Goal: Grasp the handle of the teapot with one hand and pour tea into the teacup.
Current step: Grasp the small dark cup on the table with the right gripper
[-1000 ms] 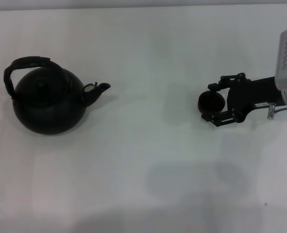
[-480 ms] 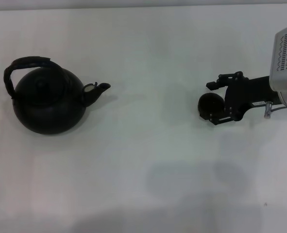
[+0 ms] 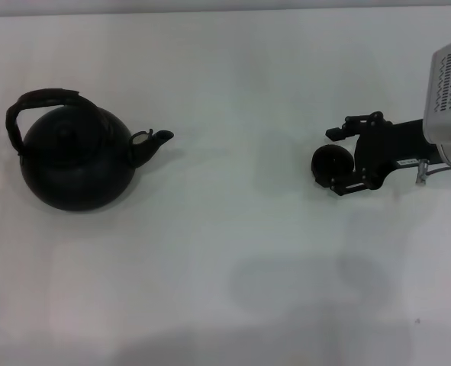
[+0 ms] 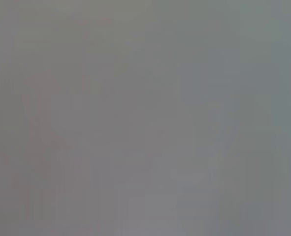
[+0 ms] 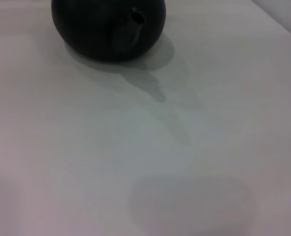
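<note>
The black teapot [image 3: 76, 164] stands on the left of the white table [image 3: 225, 252], its spout pointing right toward the cup. Its arched dark handle [image 3: 46, 97] rises over the lid, leaning to the far left. The small dark teacup [image 3: 328, 162] is at the right, between the fingers of my right gripper [image 3: 338, 162], which is open around it from the right. The right wrist view shows the teapot [image 5: 108, 24] with its spout facing the camera; the cup is hidden there. My left gripper is out of view, and the left wrist view shows only plain grey.
The white table stretches between teapot and cup with nothing on it. Faint shadows lie on the near middle of the table [image 3: 301, 282]. My right arm's grey housing [image 3: 450, 91] is at the right edge.
My right gripper's fingers have shifted slightly around the teacup. The cup looks much as before, dark and round. The teapot has not moved.
</note>
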Controlling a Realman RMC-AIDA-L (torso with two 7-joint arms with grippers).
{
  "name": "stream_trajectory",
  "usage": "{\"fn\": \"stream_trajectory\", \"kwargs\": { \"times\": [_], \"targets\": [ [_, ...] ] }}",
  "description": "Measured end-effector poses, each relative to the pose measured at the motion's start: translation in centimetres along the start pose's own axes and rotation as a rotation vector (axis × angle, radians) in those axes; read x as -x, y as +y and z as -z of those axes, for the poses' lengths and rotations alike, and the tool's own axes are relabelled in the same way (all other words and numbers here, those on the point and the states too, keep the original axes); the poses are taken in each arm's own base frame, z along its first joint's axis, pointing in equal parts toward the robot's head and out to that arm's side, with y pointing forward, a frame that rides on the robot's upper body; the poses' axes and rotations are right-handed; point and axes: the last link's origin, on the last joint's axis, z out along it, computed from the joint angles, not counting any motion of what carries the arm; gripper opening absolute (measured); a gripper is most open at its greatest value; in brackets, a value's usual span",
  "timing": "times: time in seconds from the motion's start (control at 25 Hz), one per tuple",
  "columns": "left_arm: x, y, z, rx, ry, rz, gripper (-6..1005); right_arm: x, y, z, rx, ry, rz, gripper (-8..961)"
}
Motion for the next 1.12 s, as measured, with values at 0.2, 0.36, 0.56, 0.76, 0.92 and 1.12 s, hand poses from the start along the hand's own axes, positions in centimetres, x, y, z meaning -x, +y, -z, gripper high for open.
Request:
{"fn": "stream_trajectory", "kwargs": {
  "times": [0.2,0.36,0.56,0.76,0.92,1.12],
  "targets": [
    [-0.05,0.08,-0.11,0.002,0.003,0.0,548,-0.05,0.15,-0.14,0.007,0.008,0.004,852],
    [-0.1,0.24,-0.25,0.009,0.004,0.0,548,-0.11,0.18,-0.15,0.007,0.01,0.004,852],
    [-0.1,0.44,-0.34,0.021,0.004,-0.002,548,-0.38,0.18,-0.17,-0.002,0.017,0.004,853],
    [-0.1,0.45,-0.34,0.022,0.003,-0.002,548,-0.53,0.24,-0.48,-0.009,0.035,0.017,851],
    [-0.12,0.4,-0.35,0.021,0.004,-0.003,548,-0.63,0.4,-0.82,-0.006,0.051,0.028,847],
    [-0.11,0.34,-0.31,0.02,0.003,-0.004,547,-0.59,0.42,-0.9,-0.007,0.052,0.031,837]
  ]
}}
